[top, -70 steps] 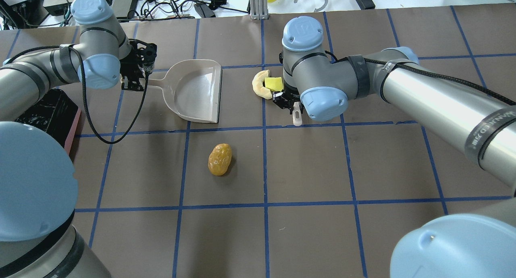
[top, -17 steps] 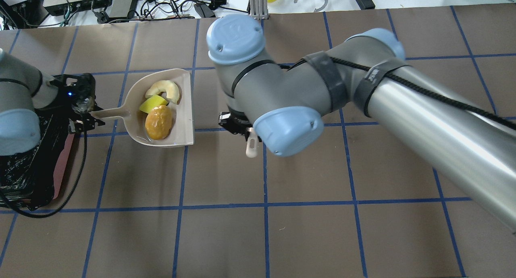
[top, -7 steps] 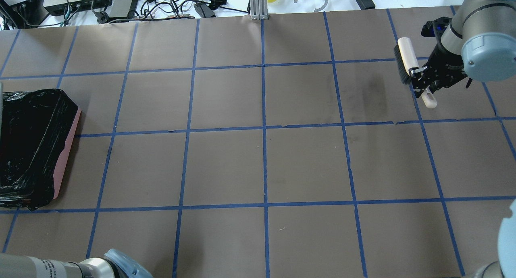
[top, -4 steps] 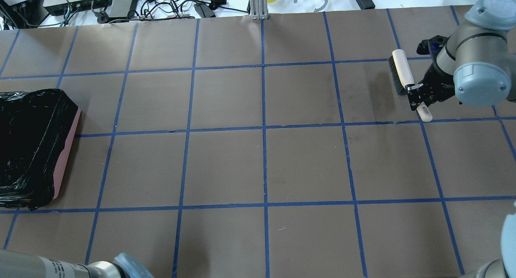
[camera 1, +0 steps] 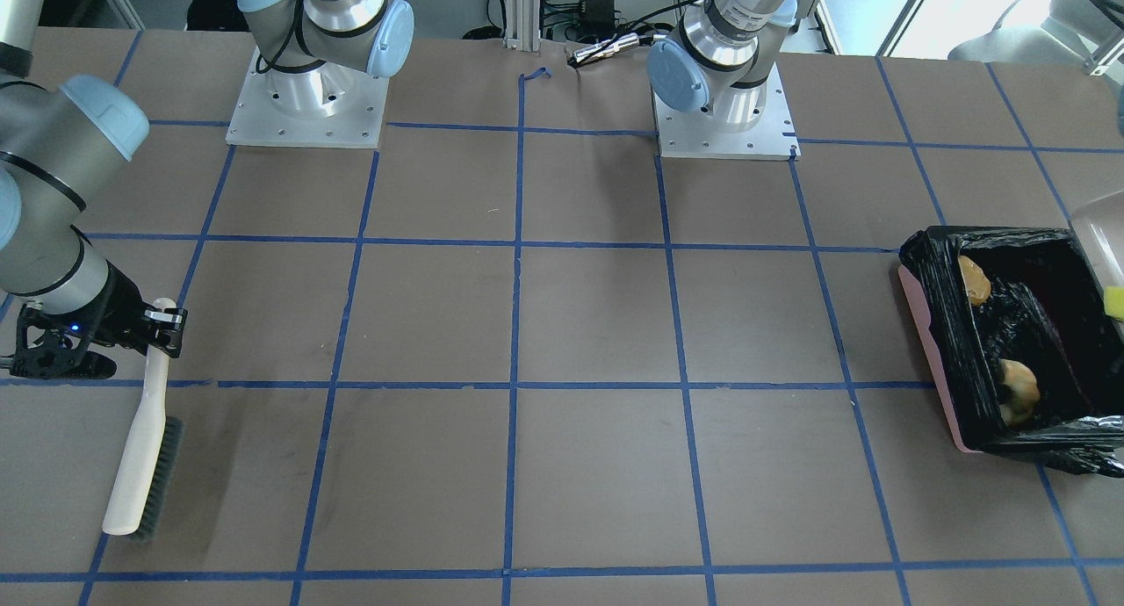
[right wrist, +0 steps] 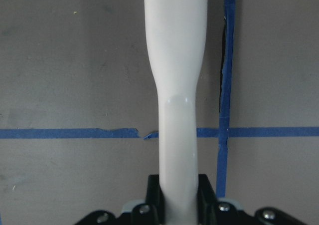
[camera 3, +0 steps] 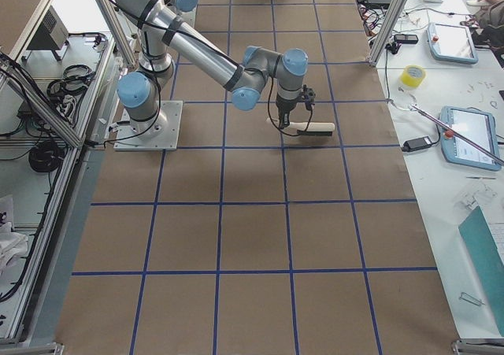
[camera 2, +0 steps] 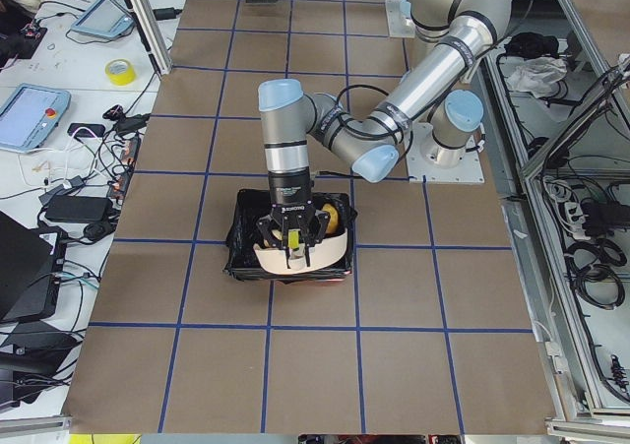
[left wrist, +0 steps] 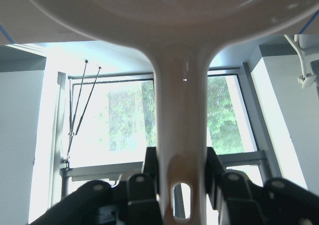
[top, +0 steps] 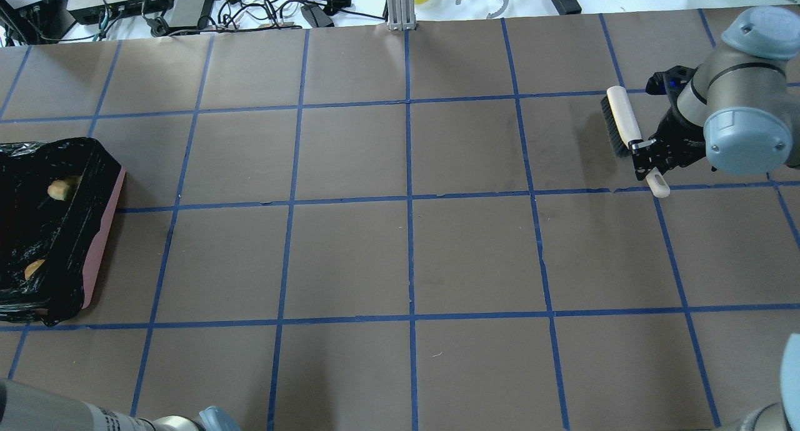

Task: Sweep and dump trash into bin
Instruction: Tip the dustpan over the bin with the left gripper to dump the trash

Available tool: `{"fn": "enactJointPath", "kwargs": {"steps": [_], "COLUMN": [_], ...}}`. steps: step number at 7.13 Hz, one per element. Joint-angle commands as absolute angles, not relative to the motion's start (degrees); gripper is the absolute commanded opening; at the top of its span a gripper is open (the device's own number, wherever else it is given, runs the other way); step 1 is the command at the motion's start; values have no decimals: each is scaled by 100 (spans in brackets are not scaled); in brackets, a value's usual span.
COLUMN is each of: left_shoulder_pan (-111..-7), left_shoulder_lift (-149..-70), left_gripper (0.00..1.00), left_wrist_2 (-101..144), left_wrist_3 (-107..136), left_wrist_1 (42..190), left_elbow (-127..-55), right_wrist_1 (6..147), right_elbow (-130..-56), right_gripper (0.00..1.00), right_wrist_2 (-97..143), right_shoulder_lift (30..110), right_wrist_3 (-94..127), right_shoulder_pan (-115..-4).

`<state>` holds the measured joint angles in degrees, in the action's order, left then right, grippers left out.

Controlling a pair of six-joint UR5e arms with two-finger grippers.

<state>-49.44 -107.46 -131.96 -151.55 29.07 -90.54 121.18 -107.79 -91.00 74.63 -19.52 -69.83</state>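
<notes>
Dustpan [left wrist: 179,110] clamped by left gripper [left wrist: 180,173] over bin [top: 100,243], 9 o'clock; brush [top: 619,115] grasped by right gripper [top: 647,160], 2 o'clock.

Blue tape lines [top: 410,262] cross the brown desk top [top: 350,256]. Past its far edge sit black cables [top: 250,9], a yellow tape roll [camera 2: 119,71] and a tablet [camera 2: 32,116].

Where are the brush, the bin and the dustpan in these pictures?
brush [top: 626,115], overhead view, on its pale handle.
bin [top: 97,256], overhead view, on its pink side wall.
dustpan [left wrist: 182,110], left wrist view, on its handle.
</notes>
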Motion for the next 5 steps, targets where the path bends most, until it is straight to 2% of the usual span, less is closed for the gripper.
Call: {"fn": "enactJointPath", "kwargs": {"steps": [1, 5], "left_shoulder_pan": [-5334, -5870], "left_shoulder_lift": [-10801, -11144], "left_gripper": [0, 0], "left_wrist_2": [-13359, -13778], "left_wrist_3": [-16096, -17271], "left_wrist_1": [2114, -32], "left_elbow": [-9079, -9333], "right_wrist_1": [12085, 12129], "right_elbow": [-10793, -10881], "right_gripper": [0, 0], "right_wrist_2": [-9123, -9176], "right_shoulder_lift": [7479, 7471], "right_wrist_3": [-1881, -1933], "right_shoulder_pan": [-6987, -6987]}}
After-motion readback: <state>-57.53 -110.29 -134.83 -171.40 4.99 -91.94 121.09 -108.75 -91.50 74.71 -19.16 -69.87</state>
